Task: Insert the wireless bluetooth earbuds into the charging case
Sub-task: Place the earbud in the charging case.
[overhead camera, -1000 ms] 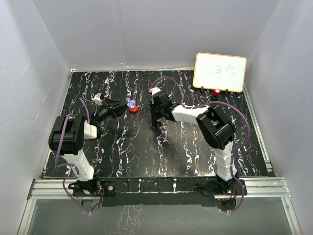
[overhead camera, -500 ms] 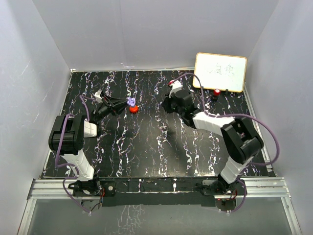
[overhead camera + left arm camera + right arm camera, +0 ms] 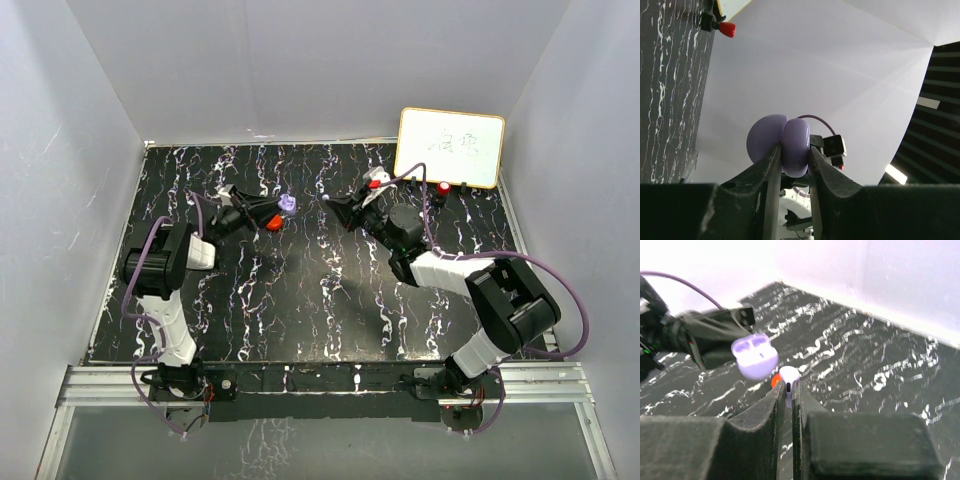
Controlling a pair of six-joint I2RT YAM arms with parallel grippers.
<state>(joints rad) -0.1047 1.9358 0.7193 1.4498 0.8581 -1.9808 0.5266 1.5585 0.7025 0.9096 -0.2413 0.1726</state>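
My right hand (image 3: 788, 392) has risen from low over the table and now faces my left hand (image 3: 792, 162), pinching a pale earbud (image 3: 788, 375) by its stem. The left has raised the open purple charging case (image 3: 755, 356), clamped between its fingers. Both arms reach toward each other above the counter (image 3: 300, 300), with the earbud near the case, so insertion looks next.

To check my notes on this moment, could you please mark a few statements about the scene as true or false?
1. The left gripper clamps the purple charging case. True.
2. The right gripper is empty. False: it pinches a pale earbud.
3. The case is shut. False: the right wrist view shows it open, its inside showing.
4. A whiteboard stands at the far right corner of the table. True.
5. The earbud already sits in the case. False: it is in the right gripper, apart from the case.
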